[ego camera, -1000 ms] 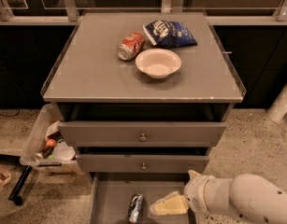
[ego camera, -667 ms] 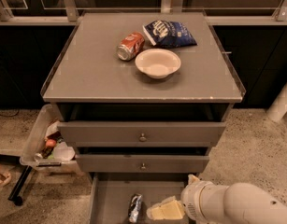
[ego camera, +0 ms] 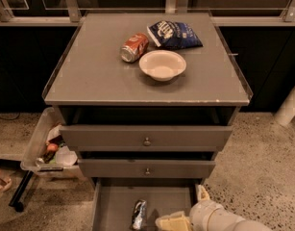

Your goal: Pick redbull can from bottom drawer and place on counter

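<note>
Redbull can [ego camera: 139,214] flat in bottom drawer [ego camera: 113,201], lengthwise front-to-back; hand [ego camera: 175,221] just beside, grip indiscernible.

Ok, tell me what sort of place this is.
Probably an office kitchenette, or a lab mock-up of one: a grey drawer cabinet whose counter holds a soda can, a chip bag and a bowl. The robot's hand is over the open bottom drawer, beside the redbull can.
</note>
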{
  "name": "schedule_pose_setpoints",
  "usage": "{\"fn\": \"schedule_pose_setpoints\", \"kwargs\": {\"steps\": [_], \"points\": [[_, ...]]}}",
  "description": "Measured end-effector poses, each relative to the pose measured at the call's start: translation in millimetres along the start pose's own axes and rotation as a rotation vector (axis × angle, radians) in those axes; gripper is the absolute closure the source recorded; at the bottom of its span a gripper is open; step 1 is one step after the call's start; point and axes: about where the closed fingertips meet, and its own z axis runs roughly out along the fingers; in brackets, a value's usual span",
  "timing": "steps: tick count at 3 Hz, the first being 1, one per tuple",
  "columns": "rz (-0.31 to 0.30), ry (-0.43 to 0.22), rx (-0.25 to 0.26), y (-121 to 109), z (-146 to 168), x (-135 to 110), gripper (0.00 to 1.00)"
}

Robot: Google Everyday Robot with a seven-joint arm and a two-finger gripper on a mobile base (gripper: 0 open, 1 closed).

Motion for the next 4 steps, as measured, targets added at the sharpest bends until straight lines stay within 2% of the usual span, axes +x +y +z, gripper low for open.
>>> {"fn": "schedule_pose_setpoints", "kwargs": {"steps": [1, 2, 3, 4], "points": [[0.004, -0.105, -0.006, -39.5, 14.8, -4.5, 0.0], [0.124, -0.095, -0.13, -40.4, 58.2, 34.6, 0.0], [0.184, -0.102, -0.182, -24.9, 76.3, 52.0, 0.0], [0.185, -0.102, -0.182, -24.8, 76.5, 52.2, 0.0]]}}
